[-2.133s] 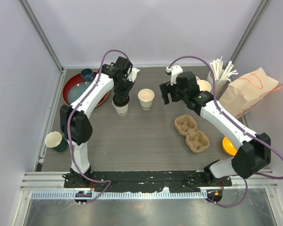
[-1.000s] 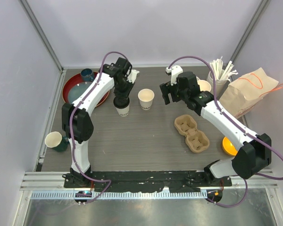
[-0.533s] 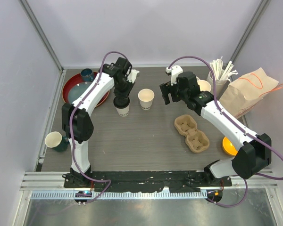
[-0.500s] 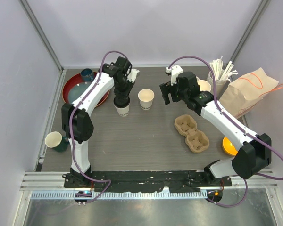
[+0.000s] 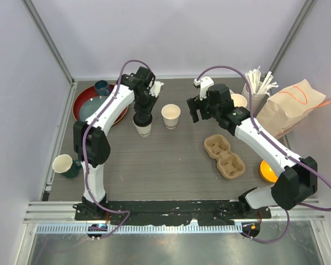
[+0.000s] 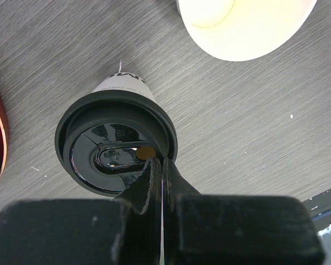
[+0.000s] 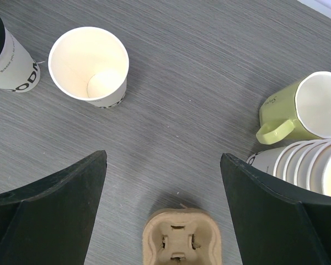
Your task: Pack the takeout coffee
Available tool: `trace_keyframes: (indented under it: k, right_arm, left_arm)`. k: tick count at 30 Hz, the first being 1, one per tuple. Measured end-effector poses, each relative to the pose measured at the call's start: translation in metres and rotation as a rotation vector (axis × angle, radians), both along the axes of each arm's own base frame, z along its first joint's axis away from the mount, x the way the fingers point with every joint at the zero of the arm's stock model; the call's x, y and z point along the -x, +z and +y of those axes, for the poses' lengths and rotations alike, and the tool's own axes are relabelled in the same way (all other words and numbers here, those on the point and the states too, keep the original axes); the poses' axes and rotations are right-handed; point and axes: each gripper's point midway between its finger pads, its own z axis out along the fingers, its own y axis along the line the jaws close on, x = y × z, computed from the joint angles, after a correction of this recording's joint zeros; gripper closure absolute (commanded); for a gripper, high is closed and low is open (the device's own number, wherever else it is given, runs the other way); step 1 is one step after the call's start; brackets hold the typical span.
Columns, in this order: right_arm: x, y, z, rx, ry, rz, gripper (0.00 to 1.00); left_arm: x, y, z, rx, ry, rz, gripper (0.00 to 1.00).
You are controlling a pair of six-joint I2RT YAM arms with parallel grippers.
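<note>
One takeout coffee cup (image 5: 144, 131), cream-white with a black lid (image 6: 116, 141), stands upright at the back left of the table. My left gripper (image 5: 143, 117) is shut, its tips (image 6: 157, 164) together on the lid's near rim, gripping nothing. The same cup shows in the right wrist view (image 7: 8, 52). Next to it stands a cream cup without a lid (image 5: 171, 116), open and empty (image 7: 88, 63). No second lidded cup is in view. My right gripper (image 5: 201, 108) is open and empty (image 7: 163, 160), hovering right of the lidless cup and above the table.
A brown pulp cup carrier (image 5: 224, 156) lies right of centre. A yellow-green mug (image 7: 311, 107), a stack of bare cups (image 7: 309, 165), straws (image 5: 259, 83) and a paper bag (image 5: 289, 107) are at the back right. A red plate (image 5: 96, 105) is at the back left.
My left gripper has shifted slightly over the lidded cup and stays shut on top of the lid. The right arm has not moved.
</note>
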Motion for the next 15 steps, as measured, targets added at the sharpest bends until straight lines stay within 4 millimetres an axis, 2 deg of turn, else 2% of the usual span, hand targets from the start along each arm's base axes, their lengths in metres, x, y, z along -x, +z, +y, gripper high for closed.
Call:
trace_keyframes:
  k: [15]
  right_arm:
    - [0.0001, 0.0000, 0.0001, 0.001, 0.001, 0.000, 0.11]
  left_arm:
    - [0.0009, -0.0104, -0.0009, -0.007, -0.003, 0.031, 1.00]
